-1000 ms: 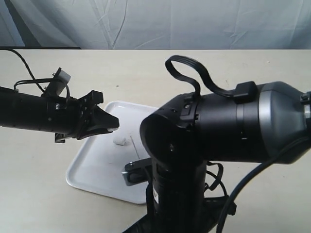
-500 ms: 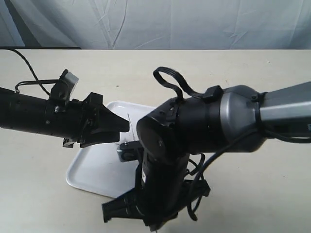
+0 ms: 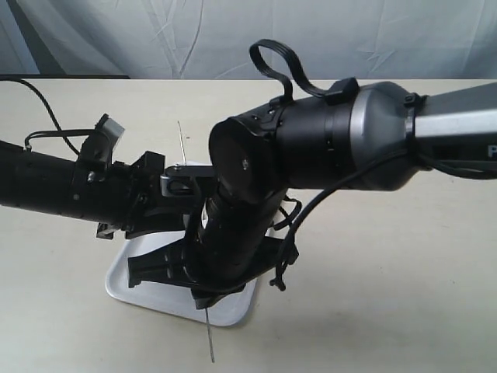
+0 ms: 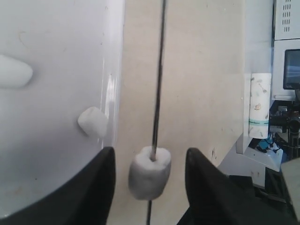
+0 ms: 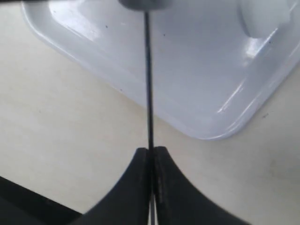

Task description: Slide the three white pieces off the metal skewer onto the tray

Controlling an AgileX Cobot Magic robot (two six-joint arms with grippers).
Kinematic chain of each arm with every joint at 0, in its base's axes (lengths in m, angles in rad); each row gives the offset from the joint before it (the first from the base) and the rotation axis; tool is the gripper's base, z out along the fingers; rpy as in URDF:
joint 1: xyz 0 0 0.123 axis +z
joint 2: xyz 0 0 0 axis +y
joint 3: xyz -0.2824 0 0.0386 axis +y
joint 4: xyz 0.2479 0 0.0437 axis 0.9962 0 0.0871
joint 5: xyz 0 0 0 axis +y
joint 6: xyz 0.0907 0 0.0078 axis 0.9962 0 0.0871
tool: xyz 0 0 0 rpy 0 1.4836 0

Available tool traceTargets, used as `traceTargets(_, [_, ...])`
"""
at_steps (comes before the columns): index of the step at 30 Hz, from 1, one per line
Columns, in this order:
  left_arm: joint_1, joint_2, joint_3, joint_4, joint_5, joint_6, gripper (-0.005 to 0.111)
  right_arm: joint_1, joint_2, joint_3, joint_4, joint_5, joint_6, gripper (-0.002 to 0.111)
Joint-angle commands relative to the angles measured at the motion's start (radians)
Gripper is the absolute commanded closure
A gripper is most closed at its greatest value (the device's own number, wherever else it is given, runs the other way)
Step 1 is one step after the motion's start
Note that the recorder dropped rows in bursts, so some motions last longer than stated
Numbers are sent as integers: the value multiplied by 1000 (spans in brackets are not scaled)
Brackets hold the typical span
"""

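Note:
My right gripper (image 5: 151,157) is shut on the metal skewer (image 5: 148,84), which rises from its tips over the tray (image 5: 187,70). In the exterior view the skewer (image 3: 210,342) sticks out below the right arm and shows again above it. One white piece (image 4: 150,172) is threaded on the skewer (image 4: 158,84). It hangs between the fingers of my open left gripper (image 4: 150,187), with a gap on each side. Two more white pieces (image 4: 93,121) (image 4: 14,71) lie loose on the tray (image 4: 56,56), one by the rim.
The right arm's big black body (image 3: 311,148) covers most of the tray (image 3: 124,278) in the exterior view. The beige table (image 3: 388,295) runs on around the tray. A grey cloth backdrop (image 3: 311,39) hangs behind the table.
The right arm has swung left over the tray, bringing the skewer nearly upright. The left gripper has edged right, and now straddles the piece on the skewer.

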Motion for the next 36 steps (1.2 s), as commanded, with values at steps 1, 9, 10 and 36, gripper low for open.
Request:
traceTargets(1, [-5, -1, -3, 7, -1, -6, 62, -5, -3, -11, 8, 2, -12, 109])
traceTargets(9, [-5, -1, -3, 8, 4, -6, 84, -5, -3, -11, 26, -2, -31, 109])
traceTargets(10, [-5, -1, -3, 8, 4, -6, 84, -5, -3, -11, 26, -2, -31, 109])
traceTargets(36, [-2, -1, -3, -70, -159, 8, 84, 84, -1, -8, 75, 422, -52, 109])
